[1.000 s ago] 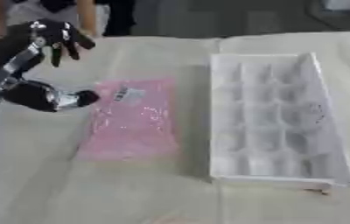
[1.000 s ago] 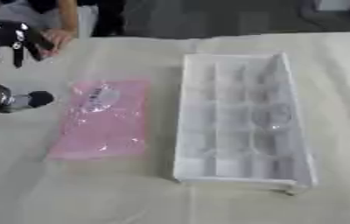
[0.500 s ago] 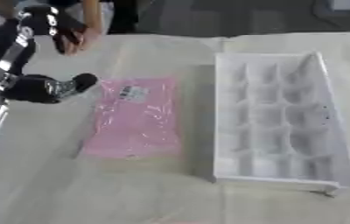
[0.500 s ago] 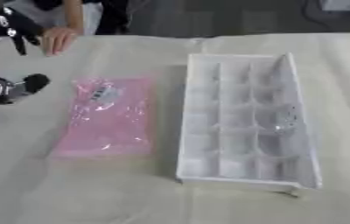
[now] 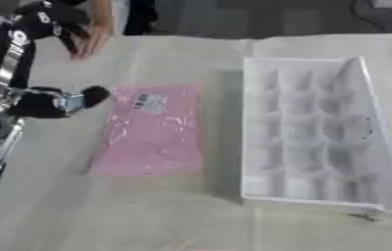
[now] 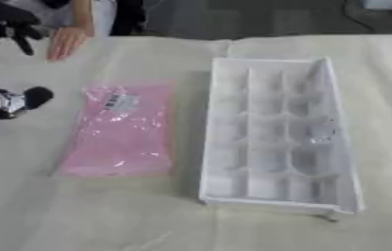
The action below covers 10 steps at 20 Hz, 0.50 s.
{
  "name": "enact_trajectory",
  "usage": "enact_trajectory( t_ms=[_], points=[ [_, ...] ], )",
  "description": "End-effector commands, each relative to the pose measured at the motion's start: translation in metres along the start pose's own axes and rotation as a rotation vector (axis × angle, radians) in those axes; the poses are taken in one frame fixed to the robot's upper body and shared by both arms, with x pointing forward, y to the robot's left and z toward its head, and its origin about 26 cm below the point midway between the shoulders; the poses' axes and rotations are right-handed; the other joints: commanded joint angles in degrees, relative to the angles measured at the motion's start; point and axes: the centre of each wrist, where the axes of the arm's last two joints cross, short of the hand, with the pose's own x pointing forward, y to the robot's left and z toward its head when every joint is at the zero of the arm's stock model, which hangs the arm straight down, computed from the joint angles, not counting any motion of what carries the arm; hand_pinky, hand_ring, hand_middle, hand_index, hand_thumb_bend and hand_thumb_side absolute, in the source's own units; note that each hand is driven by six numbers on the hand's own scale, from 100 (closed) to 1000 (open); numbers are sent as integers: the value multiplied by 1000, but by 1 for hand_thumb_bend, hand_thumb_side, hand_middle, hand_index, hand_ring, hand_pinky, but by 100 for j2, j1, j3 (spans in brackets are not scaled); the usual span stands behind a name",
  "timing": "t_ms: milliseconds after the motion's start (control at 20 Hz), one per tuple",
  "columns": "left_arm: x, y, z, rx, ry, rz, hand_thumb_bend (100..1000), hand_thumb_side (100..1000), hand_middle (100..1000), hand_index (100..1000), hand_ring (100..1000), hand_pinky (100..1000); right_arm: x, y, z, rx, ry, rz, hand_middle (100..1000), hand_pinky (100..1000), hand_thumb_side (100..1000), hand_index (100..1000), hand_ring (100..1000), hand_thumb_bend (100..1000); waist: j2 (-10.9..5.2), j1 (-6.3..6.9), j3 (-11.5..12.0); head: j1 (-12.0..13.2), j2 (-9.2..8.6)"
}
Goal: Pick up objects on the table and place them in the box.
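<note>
**Pink packet flat on desk, beside box**

Pink packet (image 5: 151, 130): flat, see-through plastic pouch w/ pink contents, small white label near its far end, glossy creases. Lies on the cloth-covered desk (image 5: 148, 211), just left of the box (image 5: 315, 130), not touching it. Box is white, long, split into a grid of compartments; nothing visible inside.

Left hand (image 5: 58, 22) up at far left corner, off the desk, well apart from the packet; fingers hang relaxed, apart, holding nothing. Right hand not visible.
</note>
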Motion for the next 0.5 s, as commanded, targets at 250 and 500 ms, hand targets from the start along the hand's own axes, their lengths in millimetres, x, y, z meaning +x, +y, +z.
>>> enact_trajectory(
  t_ms=[250, 500],
  points=[
    [5, 3, -14, -138, -27, -43, 766, 523, 644, 789, 581, 371, 6, -3, -9, 19, -39, 7, 762, 627, 963, 736, 772, 100, 0, 28, -54, 57, 0],
    [4, 4, -24, -292, -21, -88, 852, 516, 657, 799, 590, 389, 6, -1, -10, 29, -38, 1, 762, 628, 961, 735, 773, 100, 18, 57, -97, 73, 0]
  ],
)
